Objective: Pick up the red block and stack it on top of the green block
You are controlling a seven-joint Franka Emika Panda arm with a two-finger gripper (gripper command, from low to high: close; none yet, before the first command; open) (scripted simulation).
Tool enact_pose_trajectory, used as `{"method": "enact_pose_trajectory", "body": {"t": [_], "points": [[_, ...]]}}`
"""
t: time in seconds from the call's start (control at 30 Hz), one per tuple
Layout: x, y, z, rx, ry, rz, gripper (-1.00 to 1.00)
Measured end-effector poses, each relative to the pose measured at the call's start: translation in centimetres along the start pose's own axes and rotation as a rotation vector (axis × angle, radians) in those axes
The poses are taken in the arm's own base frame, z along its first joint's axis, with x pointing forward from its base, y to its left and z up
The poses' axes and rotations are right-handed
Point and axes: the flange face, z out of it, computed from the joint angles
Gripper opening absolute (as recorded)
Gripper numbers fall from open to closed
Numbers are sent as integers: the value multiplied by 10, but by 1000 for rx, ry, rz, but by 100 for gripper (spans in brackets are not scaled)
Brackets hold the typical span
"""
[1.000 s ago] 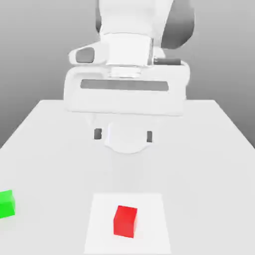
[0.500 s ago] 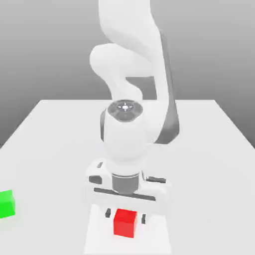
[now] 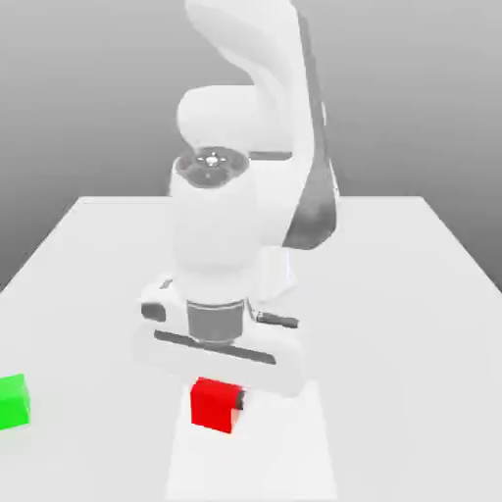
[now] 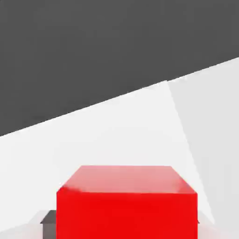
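Tool (image 3: pixel 218 397) clamped on red block (image 3: pixel 213 404), table-level

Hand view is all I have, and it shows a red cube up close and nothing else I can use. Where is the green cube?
Observer: The small green cube sits on the white table at the exterior view's left edge, well apart from the red cube.
Operator: Is the gripper on the red cube?
Observer: Yes. The gripper is shut on the red cube, with a dark finger showing against the side of it toward the exterior view's right.
Operator: What is under the red cube?
Observer: A lighter rectangular patch on the table lies under it, running to the near edge.
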Motion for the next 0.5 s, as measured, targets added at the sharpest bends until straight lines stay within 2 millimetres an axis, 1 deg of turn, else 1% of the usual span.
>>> {"method": "enact_pose_trajectory", "body": {"t": [0.07, 0.13, 0.23, 0.27, 0.3, 0.37, 0.4, 0.5], "points": [[48, 17, -5, 0, 0, 164, -100], [94, 40, -11, 1, -1, 329, -100], [161, 86, -20, 2, -1, 582, -100], [183, 103, -16, 2, -1, 667, -100], [196, 113, -6, 3, -1, 719, -100], [206, 122, 18, 3, 0, 757, -100], [207, 123, 30, 3, 0, 764, 100], [207, 123, 30, 3, 0, 764, 100]]}}
